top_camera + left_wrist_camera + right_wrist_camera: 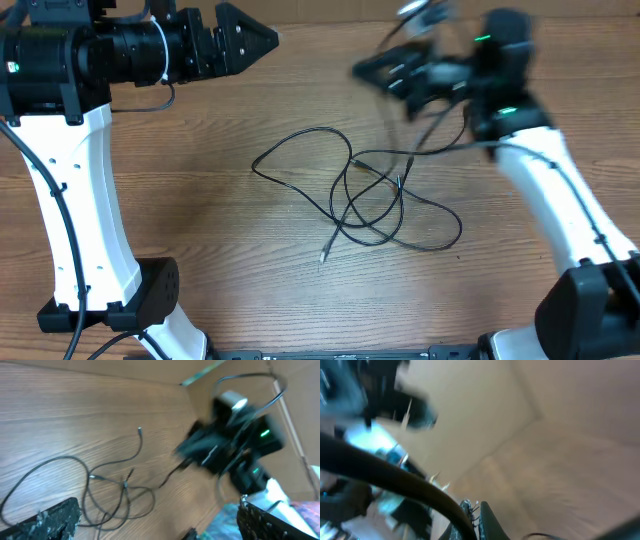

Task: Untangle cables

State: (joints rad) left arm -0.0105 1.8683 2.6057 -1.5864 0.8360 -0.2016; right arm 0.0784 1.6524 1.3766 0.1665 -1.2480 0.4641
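Lying on one table [200, 225]: one tangle of cables [347, 199], number unclear.

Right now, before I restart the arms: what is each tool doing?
Left tool: open, empty.
Right tool: closed, apparently pinching a black cable that leads up to it; blur hides the contact.
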